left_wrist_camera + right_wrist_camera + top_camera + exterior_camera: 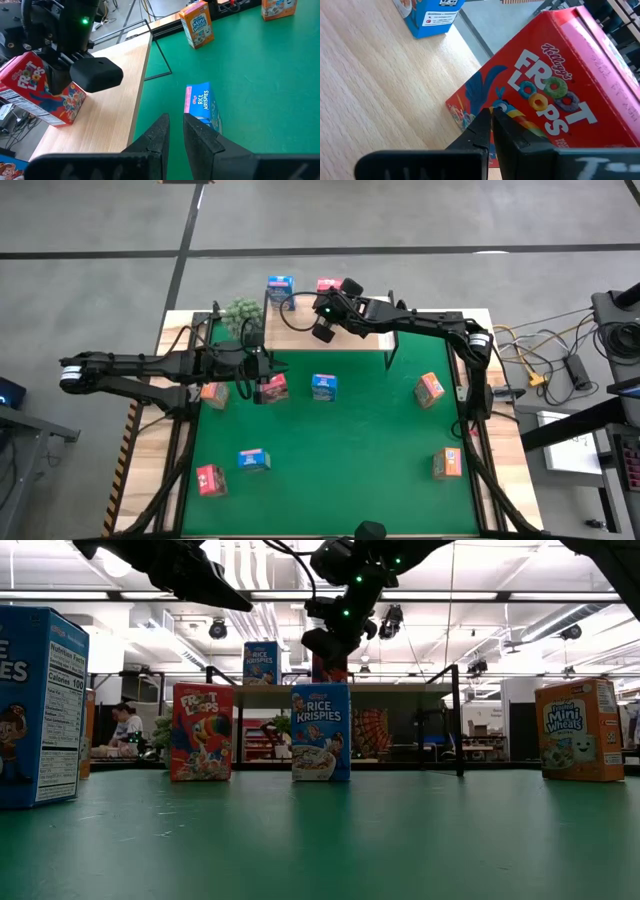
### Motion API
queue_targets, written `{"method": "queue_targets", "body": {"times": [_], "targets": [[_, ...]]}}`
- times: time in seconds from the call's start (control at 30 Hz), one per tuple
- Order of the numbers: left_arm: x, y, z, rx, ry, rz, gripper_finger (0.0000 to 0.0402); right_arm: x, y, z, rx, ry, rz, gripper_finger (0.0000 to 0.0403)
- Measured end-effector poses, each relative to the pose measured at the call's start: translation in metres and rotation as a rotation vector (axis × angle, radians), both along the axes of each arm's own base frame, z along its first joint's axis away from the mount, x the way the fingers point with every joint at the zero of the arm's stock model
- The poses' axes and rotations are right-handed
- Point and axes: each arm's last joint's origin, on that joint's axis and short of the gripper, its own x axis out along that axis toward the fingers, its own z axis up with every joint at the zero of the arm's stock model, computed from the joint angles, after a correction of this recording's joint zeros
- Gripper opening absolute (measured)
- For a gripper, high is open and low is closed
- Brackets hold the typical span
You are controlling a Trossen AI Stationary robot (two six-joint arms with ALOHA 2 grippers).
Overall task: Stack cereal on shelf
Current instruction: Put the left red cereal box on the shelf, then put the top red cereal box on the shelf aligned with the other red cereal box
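A red Froot Loops cereal box point(555, 100) and a blue cereal box point(280, 287) stand on the light wooden shelf point(110, 100) at the table's far edge. My right gripper point(490, 114) is shut, with its fingertips at the red box's printed front. My left gripper point(175, 120) hovers above the green mat, left of centre. Its fingers are almost together with nothing between them. A blue Rice Krispies box point(202, 106) stands on the mat just ahead of it, and a red box point(272, 388) stands beside it. My right gripper sets its shut fingertips against the red box's printed front face point(507, 107), low on the face near the bird picture. The fingers slant down at it from the table's near side. The box stands with its bottom on the shelf.
More cereal boxes stand on the green mat: two orange ones point(430, 388) point(447, 464) at the right, an orange one point(213, 392) at the left, and a blue one point(254, 460) and a red one point(211, 479) near the front left. A green plant point(240, 312) sits at the far left.
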Motion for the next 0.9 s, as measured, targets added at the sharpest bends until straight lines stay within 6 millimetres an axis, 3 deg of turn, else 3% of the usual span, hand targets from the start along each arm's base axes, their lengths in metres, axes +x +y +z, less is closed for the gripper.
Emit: {"method": "queue_targets", "body": {"times": [0.6,0.9], "targets": [[0.000,0.000,0.000,0.000,0.000,0.000,0.0037,-0.001,0.002,0.000,-0.008,0.027,0.015,0.0009],[0.000,0.000,0.000,-0.010,-0.003,0.004,0.0037,-0.010,0.062,0.034,-0.008,-0.007,0.135,0.0009]]}}
